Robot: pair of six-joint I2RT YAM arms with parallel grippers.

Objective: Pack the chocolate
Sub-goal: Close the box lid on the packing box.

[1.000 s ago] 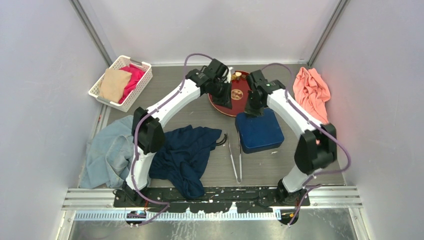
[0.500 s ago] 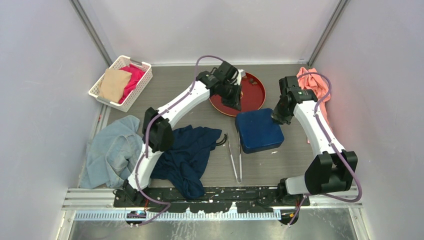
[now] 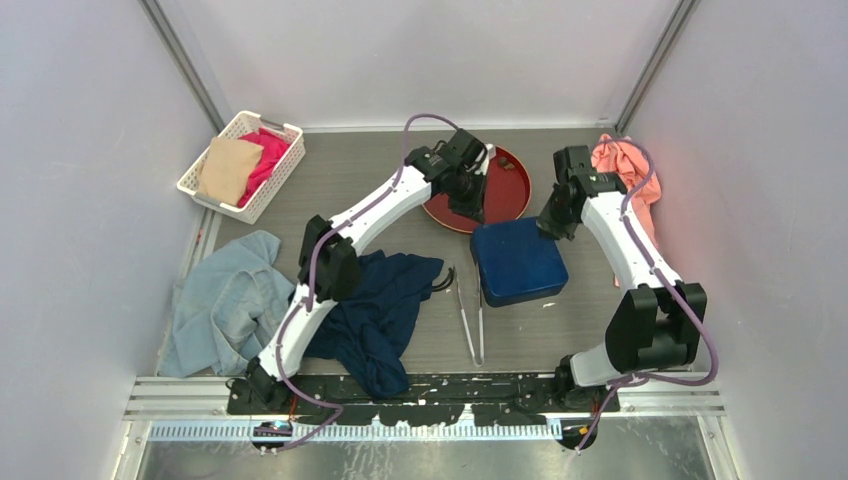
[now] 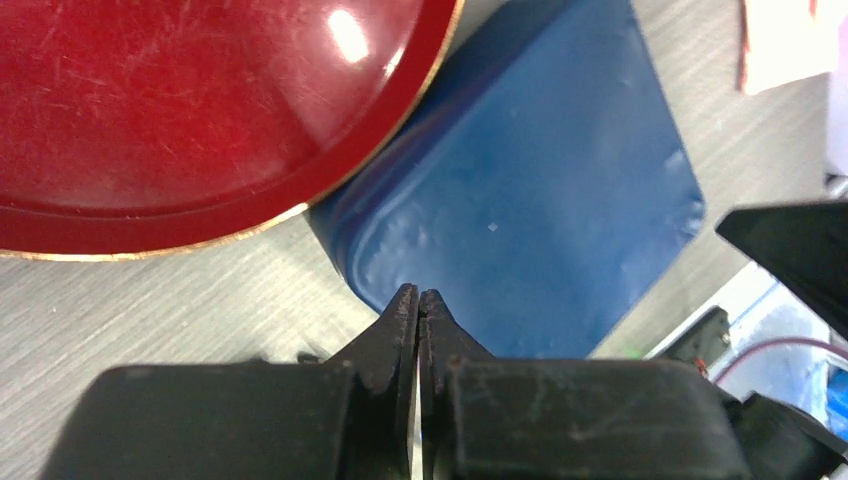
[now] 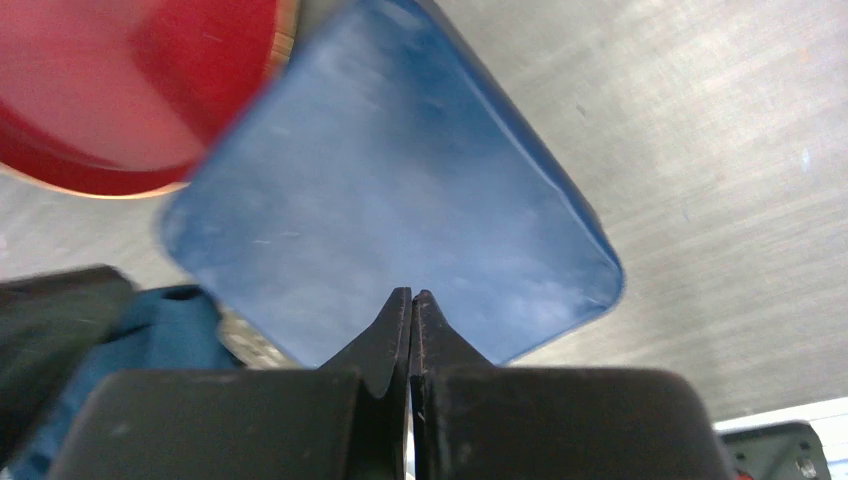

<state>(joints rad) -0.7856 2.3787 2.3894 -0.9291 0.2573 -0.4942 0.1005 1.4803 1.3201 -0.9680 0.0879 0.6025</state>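
Both hands are pressed together, pinching nothing: left hand (image 4: 418, 297) over a corner of the navy box (image 4: 540, 200) beside the red tray (image 4: 150, 100), right hand (image 5: 410, 297) over its lid. I can't tell where the chocolate is.

My left arm (image 3: 370, 205) and right arm (image 3: 622, 245) are white shells joined by bulky black joints. A pale purple cable (image 3: 425, 118) loops along each. My left gripper (image 4: 418, 300) and right gripper (image 5: 411, 298) are scuffed matte black, tapering to fine points.
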